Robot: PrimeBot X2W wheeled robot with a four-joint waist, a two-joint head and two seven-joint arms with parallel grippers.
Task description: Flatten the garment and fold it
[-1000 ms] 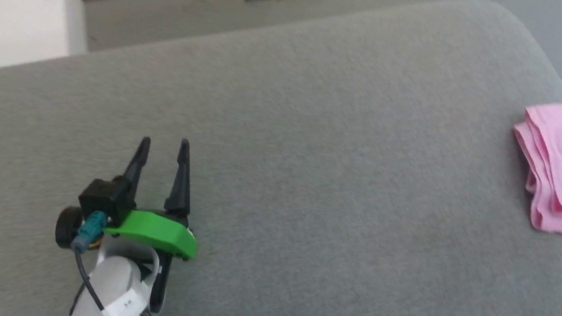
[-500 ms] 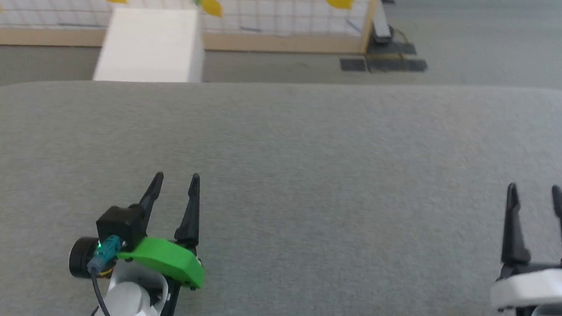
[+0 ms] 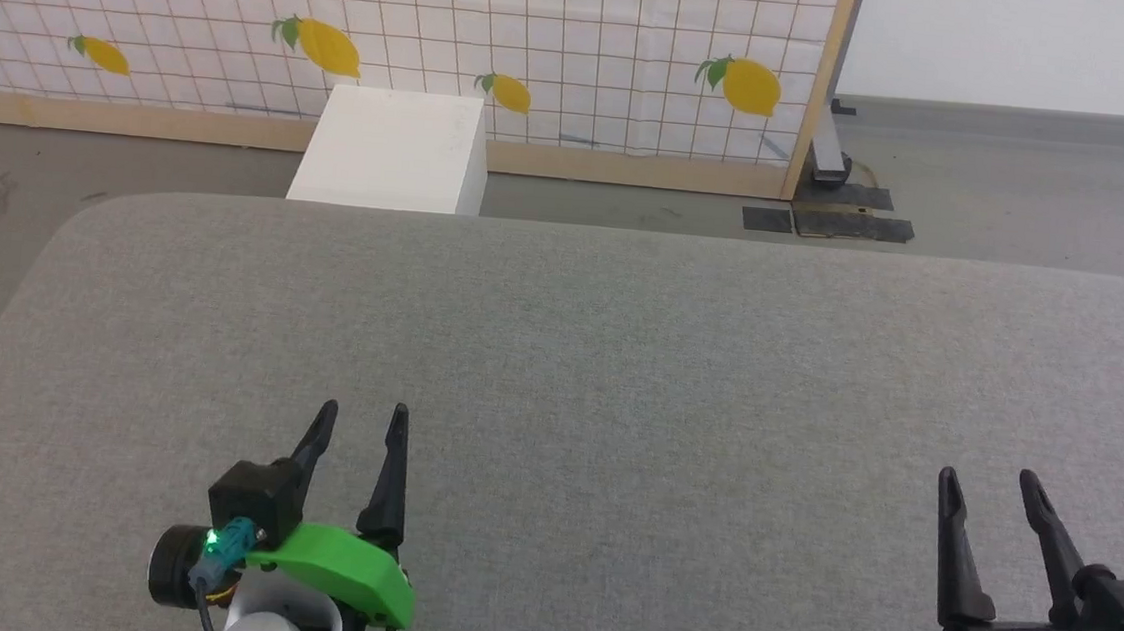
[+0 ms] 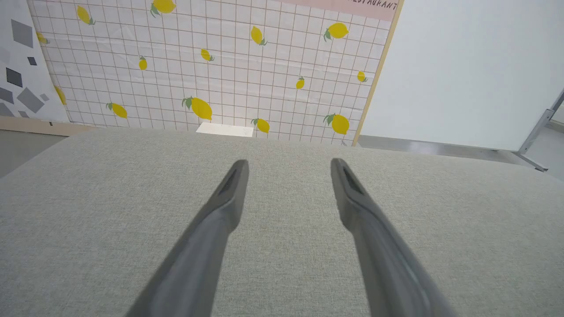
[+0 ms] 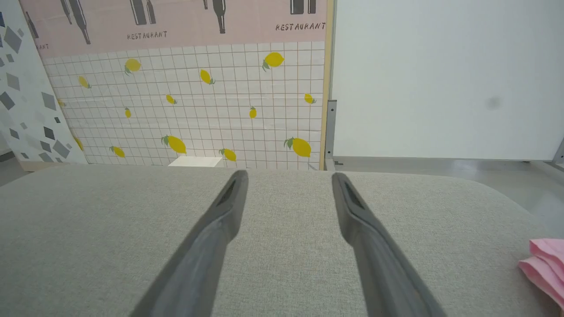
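A corner of the light-pink garment point(image 5: 543, 265) lies in folded layers on the grey surface at the right edge of the right wrist view, to the right of my right gripper point(image 5: 288, 176). That gripper point(image 3: 988, 479) is open and empty at the lower right of the head view. At the lower left of the head view my left gripper point(image 3: 364, 410) also stands open over bare grey cloth. Nothing sits between the left gripper's point(image 4: 288, 163) fingers in its wrist view.
The grey fabric-covered table point(image 3: 599, 359) has rounded far corners. Beyond its far edge stand a white box point(image 3: 389, 151) on the floor and a lemon-print grid panel point(image 3: 394, 31) with a wooden frame. A white wall point(image 5: 440, 79) is at the right.
The head camera has swung and tilted up, so the garment has left its view. The right gripper, which was over the garment, now hovers off it to the left. The left gripper keeps open.
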